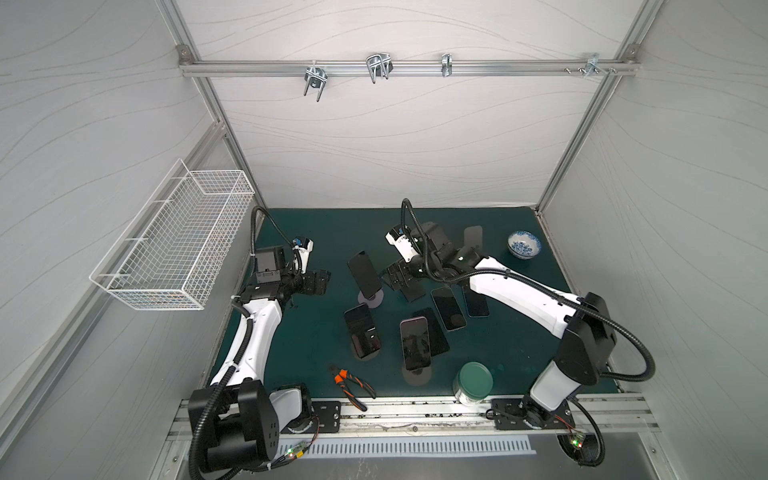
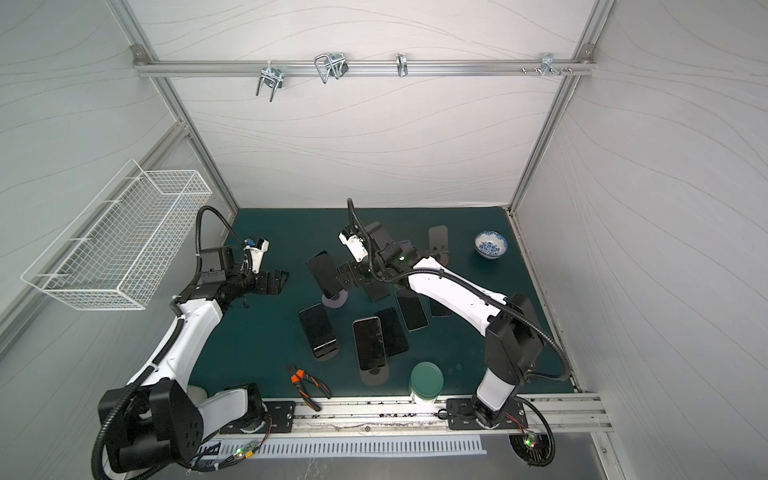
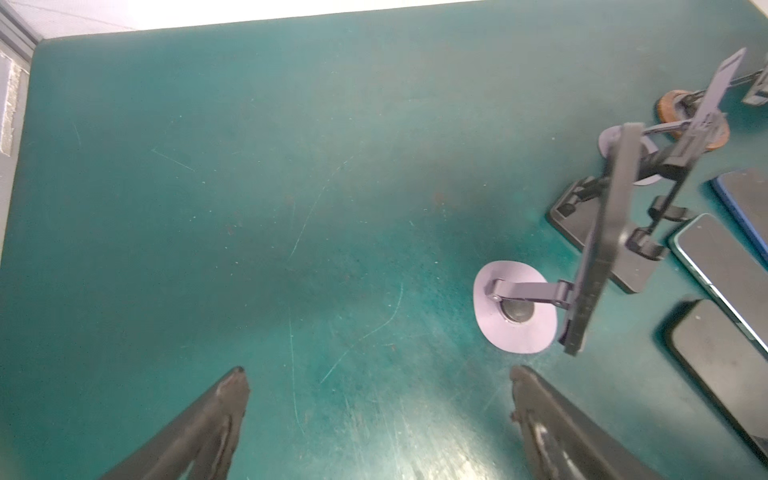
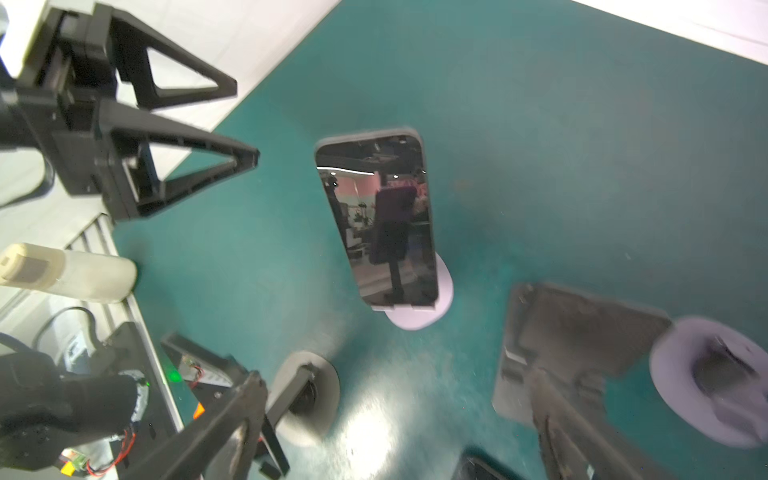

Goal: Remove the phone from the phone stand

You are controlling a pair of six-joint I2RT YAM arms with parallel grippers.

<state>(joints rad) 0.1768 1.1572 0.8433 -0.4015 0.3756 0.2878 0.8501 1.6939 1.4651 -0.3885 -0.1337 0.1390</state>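
Observation:
A dark phone point(image 1: 365, 274) point(image 2: 324, 274) leans upright on a lilac round-based phone stand point(image 1: 371, 299) mid-table. The right wrist view shows its screen point(image 4: 378, 216) face-on, with the stand's base point(image 4: 442, 309) behind its lower edge. My right gripper point(image 1: 401, 282) point(image 4: 395, 382) hovers just right of the phone, open and empty. My left gripper point(image 1: 318, 282) point(image 3: 378, 374) hangs open to the phone's left, apart from it, with only bare mat between its fingers. In the left wrist view the phone point(image 3: 602, 241) appears edge-on above the stand's base point(image 3: 515, 311).
Two more phones stand on holders point(image 1: 362, 330) point(image 1: 414, 343) nearer the front. Others lie flat point(image 1: 449, 307) beside an empty stand point(image 1: 473, 239). Pliers point(image 1: 349, 384), a green-lidded jar point(image 1: 473, 382) and a blue-patterned bowl point(image 1: 523, 244) sit around the mat. A wire basket point(image 1: 174, 249) hangs on the left wall.

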